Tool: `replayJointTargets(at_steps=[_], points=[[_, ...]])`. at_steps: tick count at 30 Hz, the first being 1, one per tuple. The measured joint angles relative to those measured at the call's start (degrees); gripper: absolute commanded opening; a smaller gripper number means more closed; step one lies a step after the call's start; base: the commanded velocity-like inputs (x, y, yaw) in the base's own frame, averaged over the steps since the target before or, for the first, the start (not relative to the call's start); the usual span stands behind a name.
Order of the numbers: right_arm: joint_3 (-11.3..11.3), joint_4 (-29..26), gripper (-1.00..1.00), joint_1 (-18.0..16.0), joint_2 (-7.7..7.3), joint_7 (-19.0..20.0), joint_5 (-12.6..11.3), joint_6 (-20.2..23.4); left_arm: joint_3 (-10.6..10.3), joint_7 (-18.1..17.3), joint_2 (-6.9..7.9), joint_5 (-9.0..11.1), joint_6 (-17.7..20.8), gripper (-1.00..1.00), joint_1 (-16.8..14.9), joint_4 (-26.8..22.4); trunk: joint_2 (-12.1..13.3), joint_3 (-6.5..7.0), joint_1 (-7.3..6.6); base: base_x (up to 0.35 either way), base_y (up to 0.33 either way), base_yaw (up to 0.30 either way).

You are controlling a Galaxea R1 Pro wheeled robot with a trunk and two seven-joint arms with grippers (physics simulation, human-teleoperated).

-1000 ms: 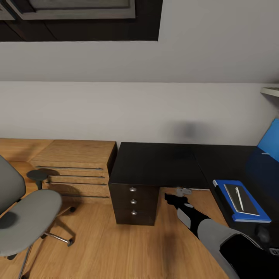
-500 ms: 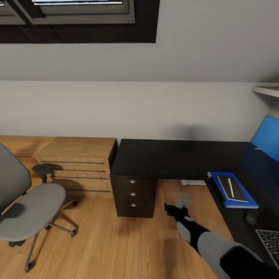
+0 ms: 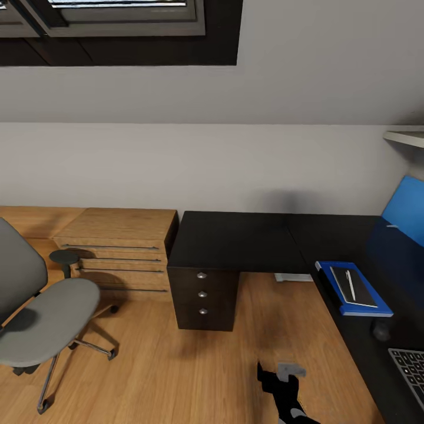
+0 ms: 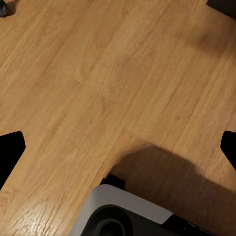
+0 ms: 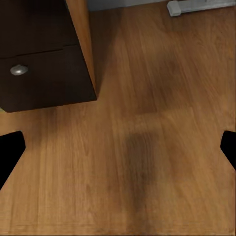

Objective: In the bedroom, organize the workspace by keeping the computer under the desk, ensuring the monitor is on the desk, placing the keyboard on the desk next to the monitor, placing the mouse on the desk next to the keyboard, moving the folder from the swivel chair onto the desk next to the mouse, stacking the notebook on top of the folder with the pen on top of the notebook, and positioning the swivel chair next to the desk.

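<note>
No words, numbers or brand marks can be read anywhere. The keyboard (image 3: 410,368) at the worktop's (image 3: 247,241) edge perhaps carries key legends, but they are too small and blurred to make out.

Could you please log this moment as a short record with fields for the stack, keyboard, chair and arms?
folder: flat on the black desk, near its right part
notebook: lying on the folder
pen: white, on the notebook
keyboard: on the desk, partly cut off by the frame edge
mouse: between folder and keyboard
swivel chair: on the wood floor, apart from the desk
right gripper: low over the floor, holding nothing
left gripper: fingers wide apart over bare floor
</note>
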Motion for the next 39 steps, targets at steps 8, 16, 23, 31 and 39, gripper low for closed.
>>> replayJointTargets(at_steps=[8, 16, 23, 31, 39], points=[[0.0, 0.2, 1.00, 5.2, -1.55, 0.2, 0.0, -4.1, -0.1, 0.6, -0.21, 0.1, 0.5, 1.00, 0.0, -1.3, 0.0, 0.00, 0.00, 0.000, 0.000, 0.000], [0.0, 0.3, 1.00, 6.7, -2.29, 0.2, -0.3, -5.1, -0.2, 4.6, -1.89, -0.3, 14.4, 1.00, 0.0, -11.4, 0.0, 0.18, 0.00, 0.000, 0.000, 0.000], [0.0, 0.3, 1.00, 6.8, -2.30, 0.2, -0.3, -5.2, -0.1, 6.0, -2.03, -0.6, 18.0, 1.00, 0.0, -13.4, 0.0, 0.74, 0.00, 0.000, 0.000, 0.000], [0.1, 0.3, 1.00, 6.8, -2.21, 0.2, -0.2, -5.2, -0.2, 5.7, -2.00, -0.5, 13.5, 1.00, 0.0, -8.9, 0.0, 1.46, 0.00, 0.000, 0.000, 0.048], [0.1, 0.3, 1.00, 6.8, -2.25, 0.2, -0.1, -5.1, -0.2, 2.2, -1.88, -0.7, 8.5, 1.00, 0.0, -5.4, 0.0, 2.20, 0.00, 0.000, 0.000, 0.115]])
